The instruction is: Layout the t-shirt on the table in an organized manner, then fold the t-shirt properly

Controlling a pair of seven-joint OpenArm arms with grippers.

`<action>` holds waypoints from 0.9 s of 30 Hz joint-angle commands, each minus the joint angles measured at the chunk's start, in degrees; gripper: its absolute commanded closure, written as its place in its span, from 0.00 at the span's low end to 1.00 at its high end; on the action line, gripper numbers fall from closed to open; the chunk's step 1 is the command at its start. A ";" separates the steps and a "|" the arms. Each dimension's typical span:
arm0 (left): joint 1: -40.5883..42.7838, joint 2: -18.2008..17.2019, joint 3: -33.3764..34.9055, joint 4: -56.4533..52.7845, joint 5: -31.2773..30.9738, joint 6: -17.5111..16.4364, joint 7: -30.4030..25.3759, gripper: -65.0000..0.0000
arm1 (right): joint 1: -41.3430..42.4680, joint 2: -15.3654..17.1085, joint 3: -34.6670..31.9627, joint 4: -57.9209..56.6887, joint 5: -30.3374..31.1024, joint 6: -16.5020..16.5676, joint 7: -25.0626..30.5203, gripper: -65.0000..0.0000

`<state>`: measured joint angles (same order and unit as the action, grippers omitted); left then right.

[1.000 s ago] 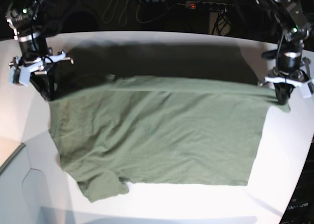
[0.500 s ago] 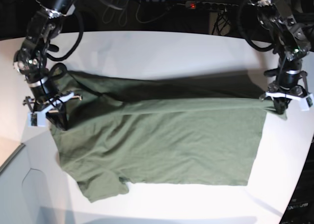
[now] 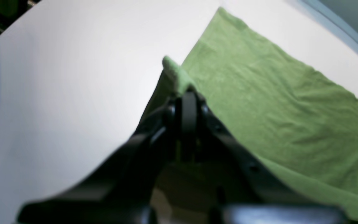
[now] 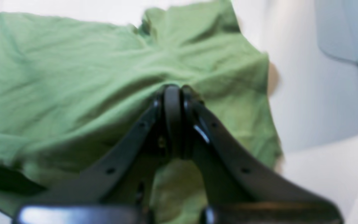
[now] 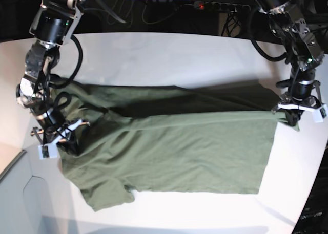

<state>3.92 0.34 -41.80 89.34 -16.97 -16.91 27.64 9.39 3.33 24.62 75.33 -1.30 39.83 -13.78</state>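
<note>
**Green shirt pinched at two spots on the white worktop**

I see the big white worktop first. It is smooth and shiny, and much bigger than the shirt. Its far edge curves round.

The green t-shirt lies across the middle of it. Most of it is flat. One short sleeve sticks out at the near edge. The far part of the shirt is folded over and makes a long ridge from side to side.

My right arm is on the left in the base view. Its right gripper points down at the shirt's edge there. The jaws are pressed together, pinching a bunch of green cloth. The cloth is wrinkled around them.

My left arm is on the other side. Its left gripper has its jaws pressed together too, pinching a corner of the shirt. A little bit of cloth pokes up past the tips.
</note>
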 commanded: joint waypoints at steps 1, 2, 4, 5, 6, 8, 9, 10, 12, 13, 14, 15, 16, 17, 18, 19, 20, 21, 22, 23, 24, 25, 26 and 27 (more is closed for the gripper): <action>-0.71 -0.56 -0.09 0.99 -0.48 -0.37 -1.57 0.98 | 1.38 0.75 0.21 0.93 0.90 0.17 1.78 1.00; -0.80 -1.00 -0.09 0.99 -0.48 -0.37 -1.66 0.98 | 1.82 0.75 0.21 0.41 0.90 0.17 1.96 1.00; -1.59 -1.53 1.32 0.73 -0.48 -0.37 -1.75 0.98 | 3.05 0.93 0.39 -1.62 0.90 0.17 1.87 1.00; -1.86 -2.05 2.02 0.20 -0.48 -0.37 -1.92 0.98 | 3.40 1.37 0.56 -2.67 0.90 0.17 1.87 1.00; -2.12 -2.67 2.90 -0.51 -0.48 -0.28 -2.01 0.98 | 3.67 1.81 0.30 -3.73 0.90 0.17 1.96 1.00; -2.38 -3.64 4.22 -2.26 -0.48 -0.19 -2.01 0.98 | 3.67 2.16 0.30 -5.57 0.90 0.17 1.96 1.00; -2.82 -3.72 4.83 -2.79 -0.48 -0.19 -2.10 0.98 | 3.67 2.43 0.30 -6.10 0.90 0.17 1.96 1.00; -3.70 -3.81 5.10 -3.32 -0.48 -0.19 -2.10 0.98 | 3.67 2.43 0.48 -6.19 0.90 0.17 1.96 1.00; -5.20 -4.60 5.36 -4.90 -0.48 -0.19 -2.10 0.98 | 3.49 2.43 0.30 -6.19 0.90 0.17 1.96 1.00; -5.99 -4.87 5.36 -6.04 -0.48 -0.19 -2.10 0.98 | 3.49 2.43 0.30 -6.19 0.90 0.17 1.96 1.00; -7.04 -5.13 5.36 -7.19 -0.48 -0.19 -2.10 0.98 | 3.49 2.43 0.30 -6.19 0.90 0.17 1.96 1.00; -8.01 -5.39 5.36 -8.24 -0.48 -0.19 -2.10 0.98 | 3.49 2.43 0.30 -6.19 0.90 0.17 1.96 1.00; -8.80 -5.83 5.36 -9.38 -0.48 -0.19 -2.10 0.98 | 3.49 2.43 0.30 -6.19 0.90 0.17 1.96 1.00; -9.33 -6.27 5.36 -10.35 -0.48 -0.19 -2.10 0.98 | 3.49 2.43 0.30 -6.19 0.90 0.17 1.96 1.00; -10.21 -6.71 5.36 -11.32 -0.48 -0.19 -2.10 0.98 | 3.49 2.43 0.30 -6.19 0.90 0.17 1.96 1.00; -11.00 -6.89 5.36 -12.20 -0.48 -0.19 -2.10 0.97 | 3.40 2.43 0.30 -6.19 0.90 0.17 1.96 1.00; -11.79 -7.15 5.36 -12.99 -0.48 -0.19 -2.10 0.97 | 3.32 2.43 0.30 -6.19 0.90 0.17 1.96 1.00; -12.41 -7.15 5.36 -13.60 -0.48 -0.19 -2.10 0.97 | 3.32 2.43 0.30 -6.19 0.90 0.17 1.96 1.00; -13.11 -7.50 5.36 -14.40 -0.48 -0.19 -2.10 0.97 | 3.23 2.43 0.30 -6.19 0.90 0.17 1.96 1.00; -13.90 -7.86 5.36 -15.36 -0.48 -0.19 -2.10 0.97 | 3.23 2.43 0.30 -6.19 0.90 0.17 1.96 1.00; -14.60 -7.94 5.36 -16.42 -0.48 -0.19 -2.10 0.97 | 3.14 2.43 0.21 -6.19 0.90 0.17 1.87 1.00; -15.22 -7.94 5.36 -17.30 -0.48 -0.10 -2.10 0.97 | 3.14 2.43 0.21 -6.27 0.90 0.17 1.60 1.00; -15.57 -7.94 5.36 -18.18 -0.48 0.07 -1.75 0.97 | 3.14 2.43 0.21 -6.27 0.82 0.17 1.52 1.00; -15.92 -7.94 5.36 -19.14 -0.48 0.07 -1.66 0.97 | 3.05 2.43 0.21 -6.27 0.82 0.17 1.52 1.00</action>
<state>-11.03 -6.90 -36.32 69.58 -17.04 -16.60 26.98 11.35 5.19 24.84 68.07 -1.30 39.81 -13.85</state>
